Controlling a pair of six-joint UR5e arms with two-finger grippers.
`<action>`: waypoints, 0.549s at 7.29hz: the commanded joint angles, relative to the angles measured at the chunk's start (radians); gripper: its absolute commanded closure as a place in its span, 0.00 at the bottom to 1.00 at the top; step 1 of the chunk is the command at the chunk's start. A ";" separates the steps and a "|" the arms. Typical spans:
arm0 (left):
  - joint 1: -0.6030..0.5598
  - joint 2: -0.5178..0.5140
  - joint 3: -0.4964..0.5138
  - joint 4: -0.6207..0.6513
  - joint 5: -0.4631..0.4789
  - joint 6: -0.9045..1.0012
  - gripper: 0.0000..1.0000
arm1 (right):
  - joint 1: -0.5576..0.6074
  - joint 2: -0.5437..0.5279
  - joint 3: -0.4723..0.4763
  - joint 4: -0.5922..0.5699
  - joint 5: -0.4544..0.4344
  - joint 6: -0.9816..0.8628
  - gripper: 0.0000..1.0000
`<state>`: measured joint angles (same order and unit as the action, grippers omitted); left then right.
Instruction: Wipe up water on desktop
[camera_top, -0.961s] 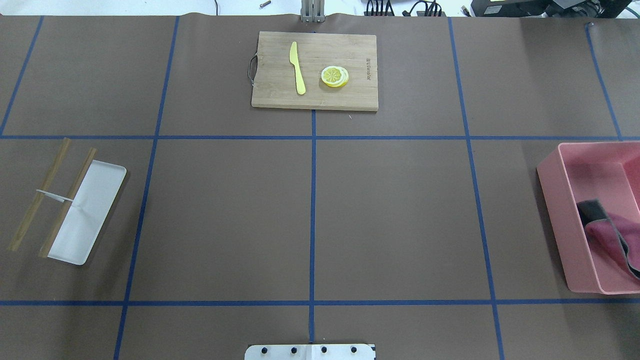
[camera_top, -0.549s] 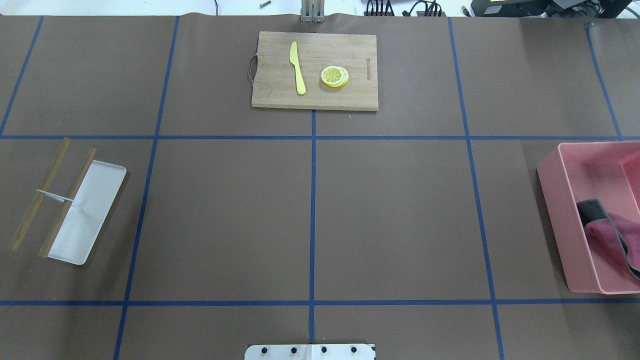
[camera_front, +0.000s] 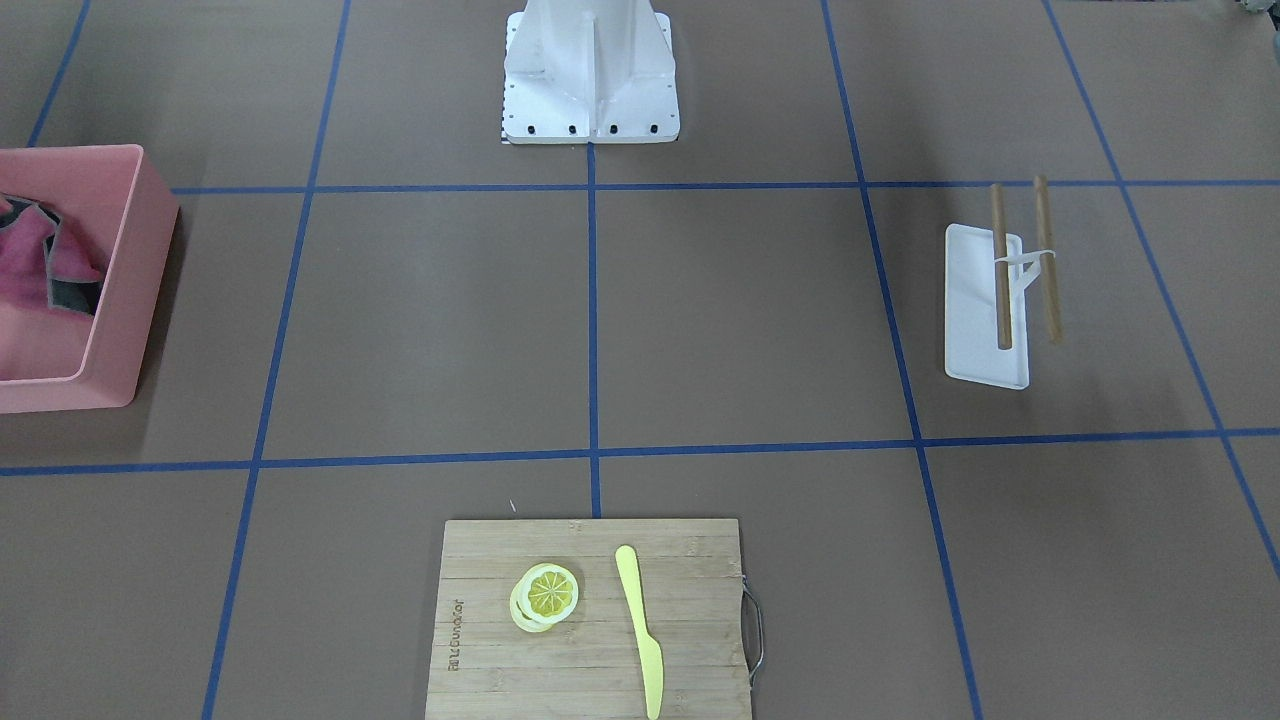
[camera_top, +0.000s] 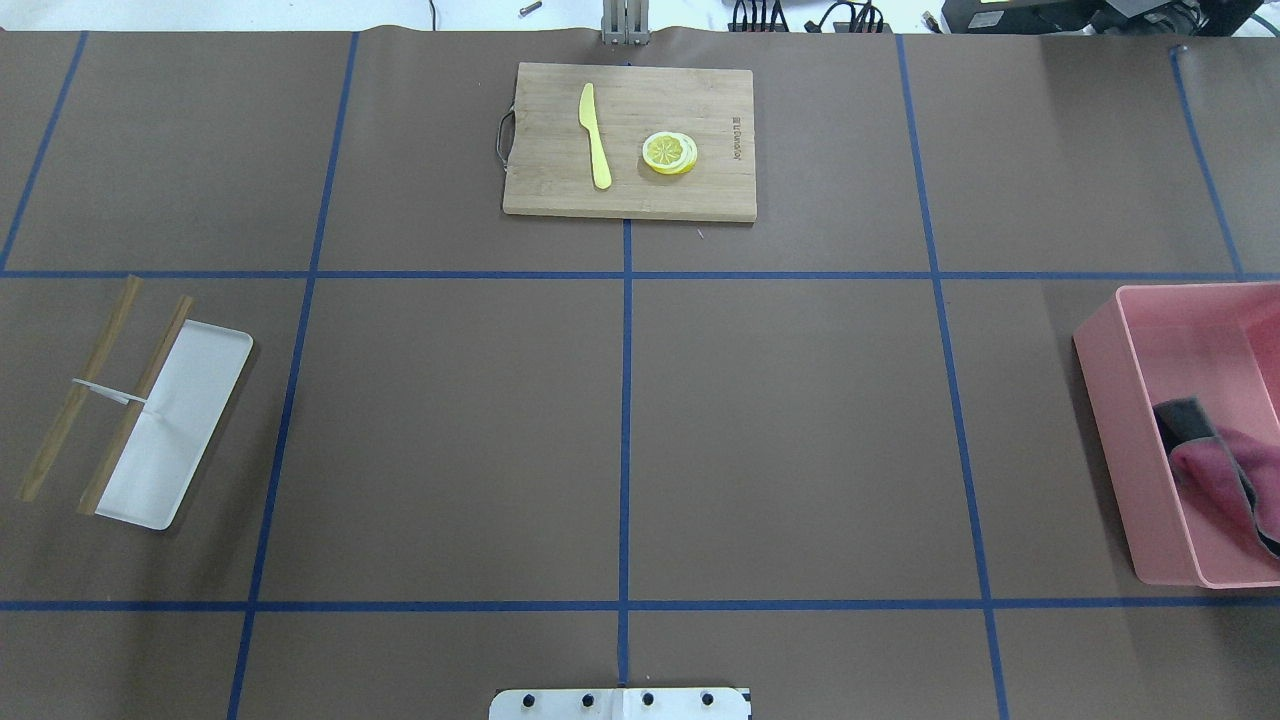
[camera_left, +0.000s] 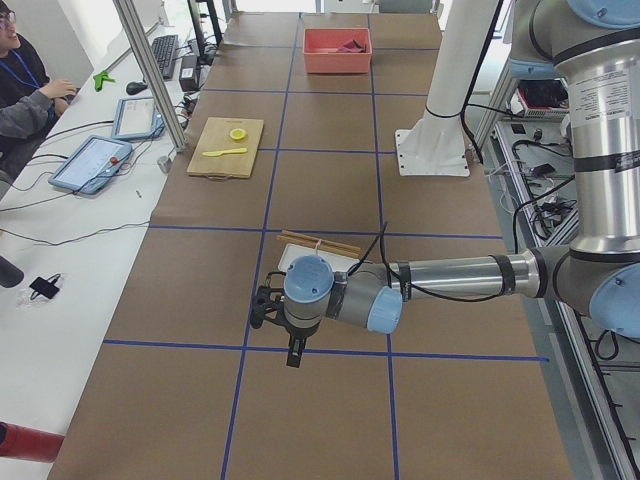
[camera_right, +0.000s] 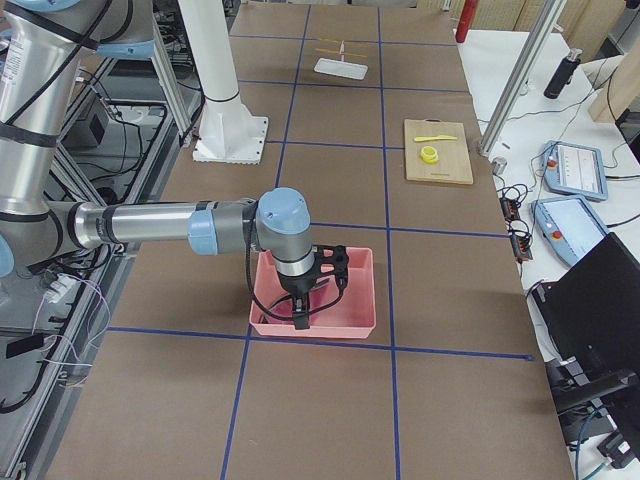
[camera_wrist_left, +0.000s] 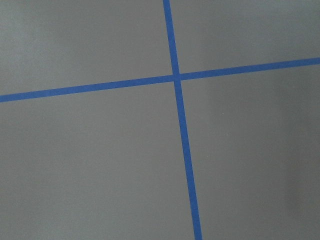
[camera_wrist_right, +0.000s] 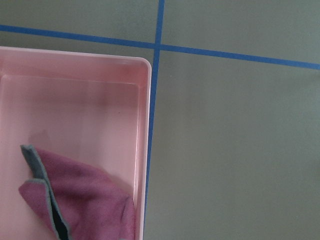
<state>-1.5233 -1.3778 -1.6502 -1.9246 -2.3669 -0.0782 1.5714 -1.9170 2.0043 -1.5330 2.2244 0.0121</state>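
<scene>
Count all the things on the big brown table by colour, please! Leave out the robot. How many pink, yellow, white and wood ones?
Pink: 2 (bin, cloth inside it)
Yellow: 2 (knife, lemon slice pile counted as one)
White: 1 (tray)
Wood: 3 (cutting board, two sticks)
Total: 8

The overhead view looks forward and down from behind the robot's base (camera_top: 620, 703), with the cutting board (camera_top: 560, 190) at top centre. The front-facing view looks back, with that board at bottom centre. Two side views look along the desktop (camera_left: 330, 190) from its ends. Both wrist views look down at close range. The right one and the overhead share the pink bin (camera_wrist_right: 75, 110).
</scene>
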 joint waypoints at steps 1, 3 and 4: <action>0.000 0.000 0.001 -0.001 0.002 0.000 0.01 | 0.004 0.056 -0.045 -0.053 0.011 0.000 0.00; -0.001 0.002 0.001 -0.004 0.003 0.002 0.01 | 0.001 0.116 -0.119 -0.052 0.018 0.002 0.00; -0.002 0.003 0.003 -0.007 0.003 0.011 0.01 | -0.010 0.125 -0.124 -0.050 0.030 0.002 0.00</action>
<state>-1.5240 -1.3761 -1.6484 -1.9282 -2.3645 -0.0748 1.5705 -1.8159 1.9036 -1.5828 2.2438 0.0131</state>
